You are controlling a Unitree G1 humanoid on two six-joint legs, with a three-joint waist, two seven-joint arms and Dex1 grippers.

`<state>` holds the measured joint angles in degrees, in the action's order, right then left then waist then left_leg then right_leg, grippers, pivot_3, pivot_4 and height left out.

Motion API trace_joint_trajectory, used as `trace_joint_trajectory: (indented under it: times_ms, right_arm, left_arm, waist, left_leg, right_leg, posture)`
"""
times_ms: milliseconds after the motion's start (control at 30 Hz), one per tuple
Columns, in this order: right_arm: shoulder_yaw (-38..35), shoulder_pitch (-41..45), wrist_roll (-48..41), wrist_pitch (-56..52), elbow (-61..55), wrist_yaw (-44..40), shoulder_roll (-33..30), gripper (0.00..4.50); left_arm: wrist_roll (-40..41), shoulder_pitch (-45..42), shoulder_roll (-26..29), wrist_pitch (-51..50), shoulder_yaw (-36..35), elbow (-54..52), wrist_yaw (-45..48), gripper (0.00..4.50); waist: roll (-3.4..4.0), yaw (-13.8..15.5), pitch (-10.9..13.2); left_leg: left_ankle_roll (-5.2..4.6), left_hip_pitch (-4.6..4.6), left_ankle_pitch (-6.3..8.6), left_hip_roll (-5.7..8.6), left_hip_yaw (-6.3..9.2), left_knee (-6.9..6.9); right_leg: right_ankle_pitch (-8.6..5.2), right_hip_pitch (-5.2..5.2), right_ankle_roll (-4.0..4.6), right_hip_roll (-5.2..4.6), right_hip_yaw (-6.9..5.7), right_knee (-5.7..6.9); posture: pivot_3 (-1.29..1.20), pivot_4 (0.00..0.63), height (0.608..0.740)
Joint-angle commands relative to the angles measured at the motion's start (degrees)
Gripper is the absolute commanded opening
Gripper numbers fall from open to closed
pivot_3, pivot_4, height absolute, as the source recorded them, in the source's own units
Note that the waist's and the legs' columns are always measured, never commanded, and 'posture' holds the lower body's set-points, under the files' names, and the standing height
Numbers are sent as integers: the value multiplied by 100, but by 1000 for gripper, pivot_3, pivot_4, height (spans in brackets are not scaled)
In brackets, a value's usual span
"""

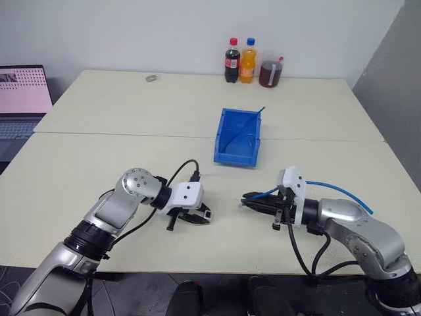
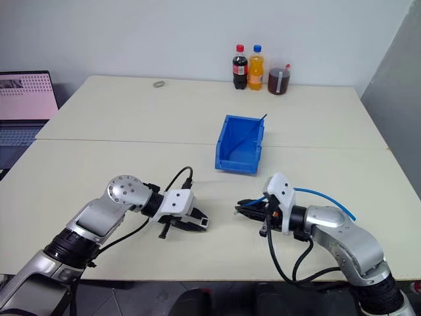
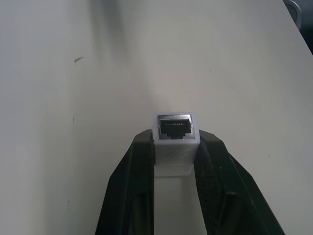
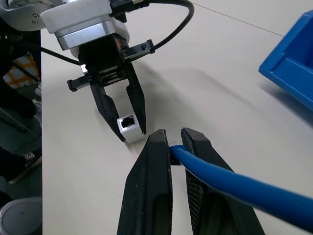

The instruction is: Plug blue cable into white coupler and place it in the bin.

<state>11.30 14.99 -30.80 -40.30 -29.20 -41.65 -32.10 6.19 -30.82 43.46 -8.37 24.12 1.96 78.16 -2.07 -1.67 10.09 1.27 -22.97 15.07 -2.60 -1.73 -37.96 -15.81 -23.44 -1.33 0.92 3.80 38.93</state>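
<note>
My left gripper (image 1: 202,217) is shut on the white coupler (image 3: 175,137), a small whitish block whose dark socket faces out past the fingertips, toward the right gripper. The same coupler (image 4: 128,126) sits between the left fingers in the right wrist view. My right gripper (image 1: 248,201) is shut on the blue cable (image 4: 220,178) near its end; the cable (image 1: 339,191) arcs back over the right forearm. The plug tip pokes out just past the fingertips. The two grippers point at each other just above the table, a short gap apart. The blue bin (image 1: 238,137) stands behind them at mid-table.
Two bottles (image 1: 240,61) and a jar of dark liquid (image 1: 270,73) stand at the table's far edge, a small grey ring (image 1: 151,78) to their left. A laptop (image 1: 23,99) sits off the table's left side. A thin dark-blue strand (image 1: 247,125) leans in the bin.
</note>
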Motion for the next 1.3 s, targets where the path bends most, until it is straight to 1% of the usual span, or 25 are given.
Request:
trace_joint_trajectory:
  times_ms: [33, 267, 500, 667, 967, 1300]
  right_arm:
    - [334, 304, 222, 175, 51, -105, 128, 98]
    - [1008, 682, 798, 411, 405, -132, 445, 98]
    - [1348, 791, 1321, 692, 679, -29, 752, 98]
    - [1449, 785, 1587, 830, 823, -46, 878, 98]
    - [1568, 634, 1863, 982, 871, -162, 819, 98]
    - [1698, 659, 2054, 1063, 830, -414, 717, 98]
  left_arm:
    - [-128, 133, -74, -116, 125, -156, 45, 792]
    - [-51, 72, -146, -459, 36, -223, 117, 792]
    - [-26, 11, -188, -584, -17, -146, 212, 792]
    - [-42, -23, -217, -608, -25, -98, 232, 792]
    - [-83, -24, -257, -637, -30, -99, 185, 792]
    - [-163, -19, -376, -649, -78, 43, 49, 792]
  waist:
    - [2, 6, -2]
    - [1, 13, -3]
    - [1, 9, -3]
    - [1, 9, -3]
    - [2, 10, -4]
    - [5, 18, -13]
  left_leg:
    - [0, 0, 0, 0, 2, -1]
    - [-1, -1, 0, 0, 3, -1]
    - [0, 0, 0, 0, 4, -1]
    - [0, 0, 0, -1, 5, -1]
    - [0, 1, 0, 0, 5, -2]
    - [-1, 8, 0, 2, 8, -8]
  right_leg:
    - [0, 1, 0, 0, -1, 0]
    - [-2, 1, -2, 0, -4, 0]
    - [-2, 0, -2, 0, -6, 2]
    - [-2, 0, -1, 1, -7, 4]
    - [1, 1, 5, 0, -7, 6]
    - [-1, 12, 0, -1, -10, 6]
  posture:
    - [0, 150, 740]
    - [0, 150, 740]
    - [0, 150, 740]
    - [0, 150, 740]
    - [0, 150, 740]
    - [0, 150, 740]
